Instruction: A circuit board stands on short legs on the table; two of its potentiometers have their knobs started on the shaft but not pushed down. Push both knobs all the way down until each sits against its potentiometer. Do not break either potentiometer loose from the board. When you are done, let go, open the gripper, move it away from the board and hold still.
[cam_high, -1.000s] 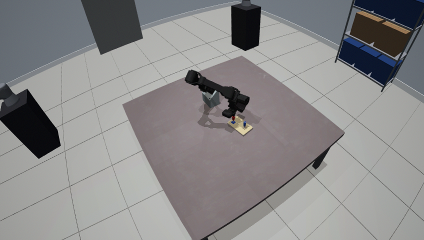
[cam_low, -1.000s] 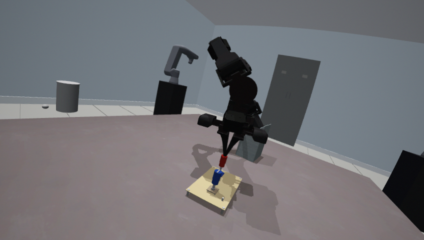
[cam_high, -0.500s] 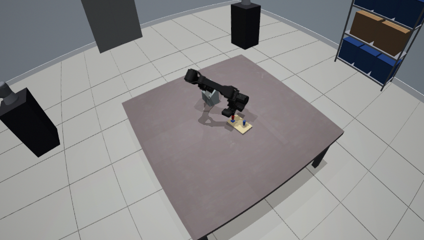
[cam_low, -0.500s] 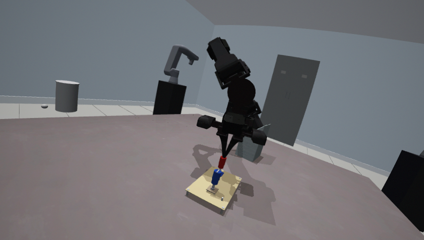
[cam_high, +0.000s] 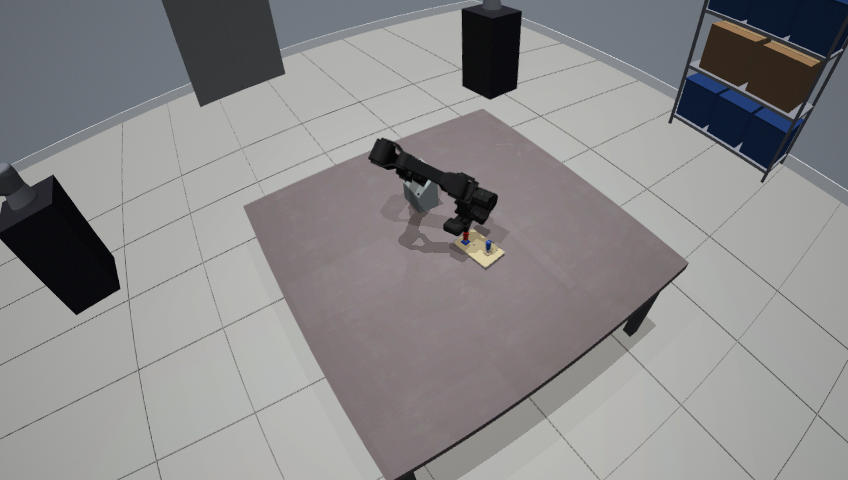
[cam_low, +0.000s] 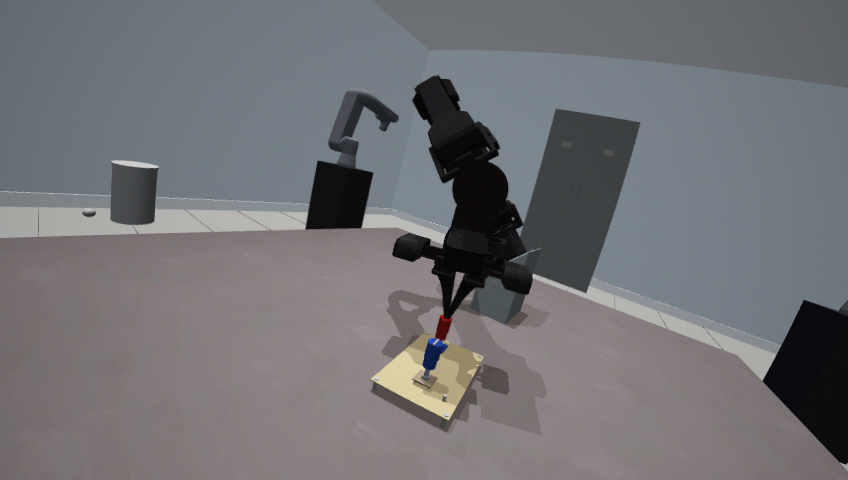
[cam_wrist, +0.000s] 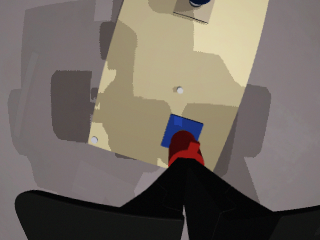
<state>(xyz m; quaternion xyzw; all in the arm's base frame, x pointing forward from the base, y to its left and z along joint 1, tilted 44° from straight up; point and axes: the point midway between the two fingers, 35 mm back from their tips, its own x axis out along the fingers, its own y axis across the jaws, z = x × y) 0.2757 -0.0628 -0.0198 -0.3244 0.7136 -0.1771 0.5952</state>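
Note:
The circuit board (cam_high: 486, 261) (cam_low: 397, 369) (cam_wrist: 160, 80) stands on short legs. A red knob (cam_high: 465, 235) (cam_low: 443, 327) (cam_wrist: 183, 144) stands over the blue potentiometer (cam_high: 465, 242) (cam_wrist: 171, 131); no shaft shows below it, and its lower end is partly hidden in the exterior view. A blue knob (cam_high: 488, 244) (cam_low: 433, 355) (cam_wrist: 200, 2) stands over the tan potentiometer (cam_low: 418, 380) (cam_wrist: 183, 11), with bare grey shaft showing between them. My gripper (cam_high: 466, 230) (cam_low: 447, 315) (cam_wrist: 184, 166) is shut with nothing between its fingers. Its tips are at the red knob's top and appear to touch it.
A small metal pin (cam_low: 444, 397) (cam_wrist: 180, 90) stands up from the board, and screw heads (cam_low: 446, 415) (cam_wrist: 94, 140) sit at its corners. The arm's grey base mount (cam_high: 421, 196) (cam_low: 499, 300) stands on the table (cam_high: 380, 333) (cam_low: 208, 356) behind the board.

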